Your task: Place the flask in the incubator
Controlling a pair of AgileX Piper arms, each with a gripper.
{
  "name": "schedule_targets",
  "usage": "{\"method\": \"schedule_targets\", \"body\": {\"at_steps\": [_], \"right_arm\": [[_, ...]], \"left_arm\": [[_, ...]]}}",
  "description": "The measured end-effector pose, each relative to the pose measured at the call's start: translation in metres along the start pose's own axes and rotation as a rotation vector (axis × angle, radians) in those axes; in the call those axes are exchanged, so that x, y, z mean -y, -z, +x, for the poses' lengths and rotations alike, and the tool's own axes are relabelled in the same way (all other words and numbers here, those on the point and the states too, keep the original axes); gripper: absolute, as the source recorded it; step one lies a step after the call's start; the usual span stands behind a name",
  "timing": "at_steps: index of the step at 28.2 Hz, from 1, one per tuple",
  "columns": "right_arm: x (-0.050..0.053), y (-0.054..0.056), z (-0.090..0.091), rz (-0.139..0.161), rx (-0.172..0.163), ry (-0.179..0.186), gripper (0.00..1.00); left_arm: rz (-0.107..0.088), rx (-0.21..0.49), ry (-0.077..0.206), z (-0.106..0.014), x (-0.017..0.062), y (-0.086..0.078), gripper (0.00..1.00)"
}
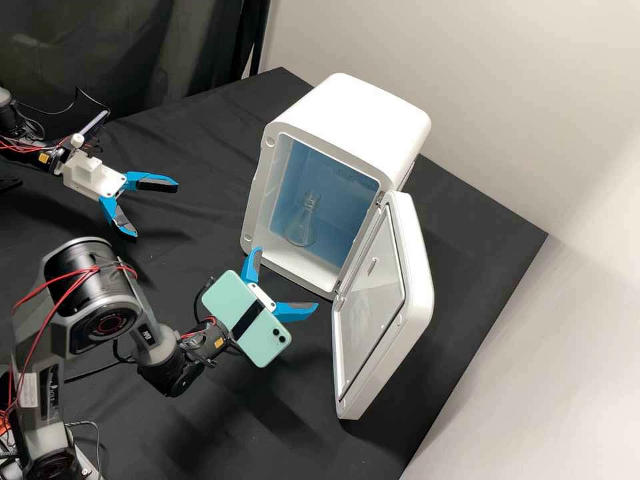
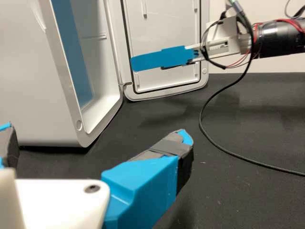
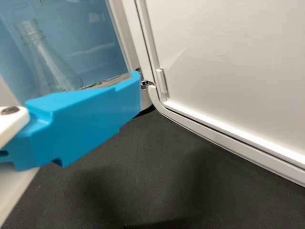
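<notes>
The white incubator (image 1: 360,113) stands at the middle of the bench with its door (image 1: 407,293) swung wide open. A clear glass flask (image 1: 303,223) stands upright on the floor of its blue interior; through the opening in the right wrist view the flask (image 3: 40,57) is apart from my finger (image 3: 81,114). My right gripper (image 1: 285,280) hangs open and holds nothing, just outside the lower front of the opening. My left gripper (image 1: 153,209) is open and holds nothing too, well off to the left of the incubator above the bench.
The black bench (image 1: 200,413) has free room in front of and left of the incubator. The open door (image 2: 162,28) juts out towards the front right. A black cable (image 2: 228,148) lies on the bench behind the right arm. A white wall stands behind.
</notes>
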Motion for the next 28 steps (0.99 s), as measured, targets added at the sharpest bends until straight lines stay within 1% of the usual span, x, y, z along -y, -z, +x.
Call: {"method": "schedule_targets", "body": {"at_steps": [1,2,3,6,7,9,11,12,13,15,16,17,19,21,23,24,25,26,28], "right_arm": [[-0.001,0.001,-0.004,0.008,0.0,-0.005,1.0],[0.0,0.002,-0.006,0.015,0.001,-0.005,1.0],[0.0,0.003,-0.007,0.017,-0.002,-0.006,1.0],[0.0,0.007,-0.012,0.026,-0.008,-0.012,1.0],[0.002,0.009,-0.015,0.039,0.0,-0.03,1.0],[0.004,0.013,-0.021,0.054,0.002,-0.049,1.0],[0.006,0.021,-0.028,0.069,-0.012,-0.063,1.0],[0.008,0.025,-0.034,0.077,-0.02,-0.078,1.0],[0.009,0.027,-0.037,0.082,-0.022,-0.086,1.0],[0.009,0.032,-0.043,0.09,-0.041,-0.091,1.0],[0.009,0.034,-0.046,0.104,-0.051,-0.091,1.0],[0.007,0.036,-0.05,0.138,-0.063,-0.096,1.0],[0.006,0.038,-0.055,0.167,-0.079,-0.093,1.0],[0.003,0.041,-0.059,0.195,-0.1,-0.1,1.0],[0.001,0.044,-0.064,0.222,-0.126,-0.1,1.0],[0.001,0.045,-0.065,0.225,-0.131,-0.101,1.0],[0.0,0.047,-0.068,0.24,-0.145,-0.102,1.0],[-0.001,0.048,-0.07,0.246,-0.149,-0.103,1.0],[-0.002,0.053,-0.075,0.241,-0.18,-0.109,1.0]], "left_arm": [[-0.01,0.0,0.0,0.0,0.0,0.0,1.0],[-0.016,0.0,0.0,0.0,0.0,0.0,1.0],[-0.019,0.0,0.0,0.0,0.0,0.0,1.0],[-0.019,0.0,0.0,0.0,0.0,0.0,1.0],[-0.019,0.0,0.0,0.0,0.0,0.0,1.0],[-0.019,0.0,0.0,0.0,0.0,0.0,1.0],[-0.019,0.0,0.0,0.0,0.0,0.0,1.0],[-0.019,0.0,0.0,0.0,0.0,0.0,1.0],[-0.019,0.0,0.0,0.0,0.0,0.0,1.0],[-0.019,0.0,0.0,0.0,0.0,0.0,1.0],[-0.019,0.0,0.0,0.0,0.0,0.0,1.0],[-0.019,0.0,0.0,0.0,0.0,0.0,1.0],[-0.019,0.0,0.0,0.0,0.0,0.0,1.0],[-0.019,0.0,0.0,0.0,0.0,0.0,1.0],[-0.019,0.0,0.0,0.0,0.0,0.0,1.0],[-0.019,0.0,0.0,0.0,0.0,0.0,1.0],[-0.019,0.0,0.0,0.0,0.0,0.0,1.0],[-0.019,0.0,0.0,0.0,0.0,0.0,1.0],[-0.019,0.0,0.0,0.0,0.0,0.0,1.0]]}}
